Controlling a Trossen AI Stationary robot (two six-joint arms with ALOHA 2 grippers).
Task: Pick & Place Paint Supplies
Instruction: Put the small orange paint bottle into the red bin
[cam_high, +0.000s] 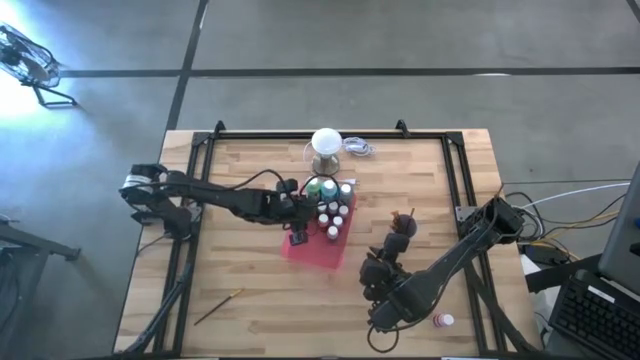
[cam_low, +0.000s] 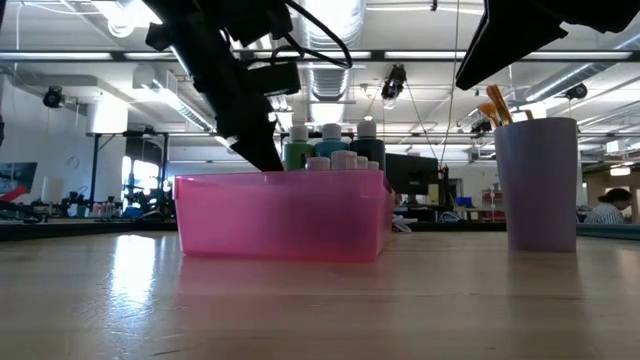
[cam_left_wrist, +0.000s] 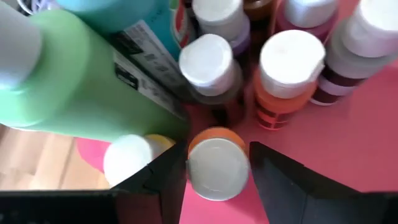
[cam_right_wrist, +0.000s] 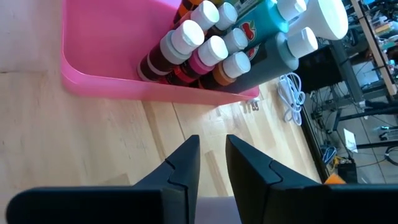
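Overhead, low and wrist views of the wooden table (cam_high: 250, 310), read left to right with the pink tray (cam_high: 300, 250) as landmark. Well to the left of the tray, toward the table's near edge, a thin brown-handled brush (cam_high: 218, 306) lies flat on the wood. The left arm reaches in from the left, and the left gripper (cam_high: 299, 234) hangs over the tray's left part; its wrist view shows the two dark fingers (cam_left_wrist: 283, 186) standing apart on either side of an orange paint bottle (cam_left_wrist: 217, 165) with a white cap, touching it on each side, so the jaws are closed on the bottle and holding it. That bottle stands upright on the tray floor, beside a cluster of white-capped small bottles (cam_high: 335, 214) in the tray's far part, with a green bottle (cam_left_wrist: 87, 87) and a larger teal bottle (cam_high: 328, 187) next to them. Just beyond the tray's far end stands the white ball-topped clear stand (cam_high: 326, 148). To the right of the tray is a purple cup (cam_low: 543, 180) holding brushes. Nearer and a little left of the cup, the right gripper (cam_right_wrist: 212, 163) hovers over bare wood with its jaws nearly together and nothing between them. One small pink bottle (cam_high: 443, 321) lies near the table's near right corner, well apart from the tray.
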